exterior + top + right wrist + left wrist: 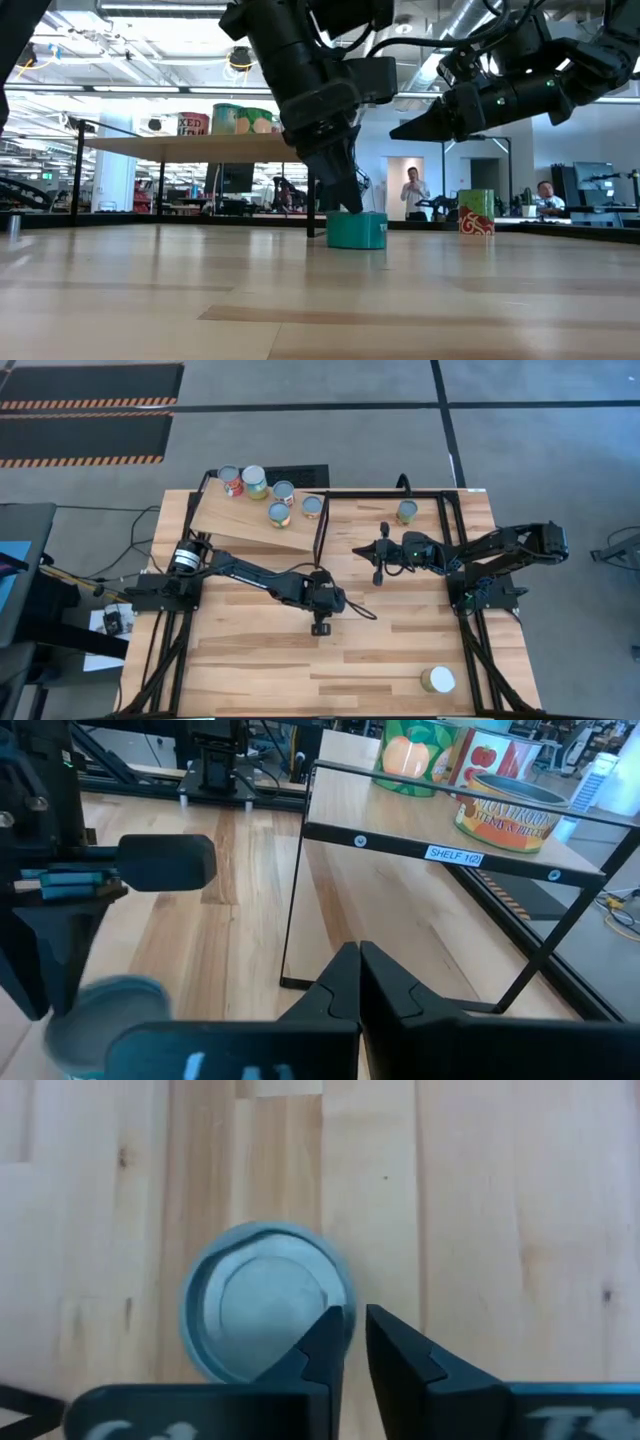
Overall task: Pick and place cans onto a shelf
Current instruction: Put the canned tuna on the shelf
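Left gripper [355,1342] sits nearest, fingers narrowly parted, one tip over a teal can's [262,1312] lid at 3 o'clock, gripping nothing. Right gripper [380,550] hovers closed, empty. Five cans stand on the shelf [245,518] at 11 o'clock.

- Five small cylindrical tins with round silvery tops stand together on the sloping light-wood shelf [240,518]: a red-labelled one [230,481], a wider green-labelled one [254,481], and three more [283,491] [279,513] [313,507].
- One silvery-topped tin [406,511] stands alone on the planked wooden counter [260,660].
- One wider tin with a cream top [437,680] stands near the counter's corner.
- One teal-sided tin [356,229] sits under the left arm; eight tins in all.
- Two dark robot arms, each with one two-finger pincer: left [320,622], right [378,563].
- Two people [412,190] [546,193] show in the room beyond.
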Controlling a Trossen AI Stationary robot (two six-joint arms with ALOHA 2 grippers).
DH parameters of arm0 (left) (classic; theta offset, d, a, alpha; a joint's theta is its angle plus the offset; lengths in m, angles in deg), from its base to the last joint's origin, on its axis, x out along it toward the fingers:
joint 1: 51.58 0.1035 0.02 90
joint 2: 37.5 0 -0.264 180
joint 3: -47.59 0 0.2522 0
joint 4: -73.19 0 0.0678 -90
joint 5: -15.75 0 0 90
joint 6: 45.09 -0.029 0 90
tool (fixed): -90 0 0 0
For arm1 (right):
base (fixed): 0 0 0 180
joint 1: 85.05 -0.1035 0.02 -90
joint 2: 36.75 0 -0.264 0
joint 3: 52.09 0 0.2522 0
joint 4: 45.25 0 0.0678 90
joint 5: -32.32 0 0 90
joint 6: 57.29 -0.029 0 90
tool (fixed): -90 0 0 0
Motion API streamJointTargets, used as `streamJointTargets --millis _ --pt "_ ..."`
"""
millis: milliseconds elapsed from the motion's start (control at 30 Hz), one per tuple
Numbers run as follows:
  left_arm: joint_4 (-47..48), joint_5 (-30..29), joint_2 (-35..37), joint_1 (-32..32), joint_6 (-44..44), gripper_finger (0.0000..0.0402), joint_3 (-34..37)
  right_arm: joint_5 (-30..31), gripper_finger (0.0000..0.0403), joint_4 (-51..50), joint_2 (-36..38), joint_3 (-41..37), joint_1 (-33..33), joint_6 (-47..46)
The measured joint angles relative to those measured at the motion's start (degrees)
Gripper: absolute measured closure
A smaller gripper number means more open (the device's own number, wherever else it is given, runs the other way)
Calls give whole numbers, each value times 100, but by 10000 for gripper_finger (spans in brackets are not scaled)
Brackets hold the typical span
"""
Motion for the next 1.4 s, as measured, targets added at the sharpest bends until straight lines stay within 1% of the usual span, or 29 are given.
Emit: streamJointTargets --millis 167,267,367,467,533,600,667,867,967,1067,1167,1233,1333,1400 --pt "46 -104 2 0 -95 342 -2 0 386 -16 0 0 0 -38" --pt "287 -128 62 -40 -128 340 4 0 380 -25 0 0 0 -44" --pt "195 -234 264 -173 -92 351 143 0 379 -57 0 0 0 -44" --pt "-287 -312 554 -294 -24 375 467 2 386 -169 0 0 0 -46" --pt "-739 -319 819 -363 -13 391 846 2 391 -214 0 0 0 -87" --pt "-1381 -372 1121 -428 42 398 1312 2 394 -183 0 0 -1 -189" --pt "-1959 -467 1471 -474 158 398 1853 14 393 -150 0 0 -43 -237" --pt "-4021 -502 2665 -606 355 393 3683 7 381 43 -2 0 -334 -272" --pt "-5142 -484 3245 -631 391 393 4552 11 384 183 -2 0 -493 -306" --pt "-6053 -482 3796 -643 381 393 5323 7 388 33 -2 95 -683 -349" --pt "-6726 -516 4287 -643 283 393 5994 24 388 -492 -26 320 -925 -350" --pt "-7161 -574 4536 -634 254 393 6330 153 388 -961 -26 550 -1108 -352" --pt "-7495 -657 4874 -627 242 393 6725 353 388 -1796 -24 997 -1365 -360" --pt "-7527 -690 5079 -627 239 393 6900 459 386 -2417 -25 1286 -1508 -414"
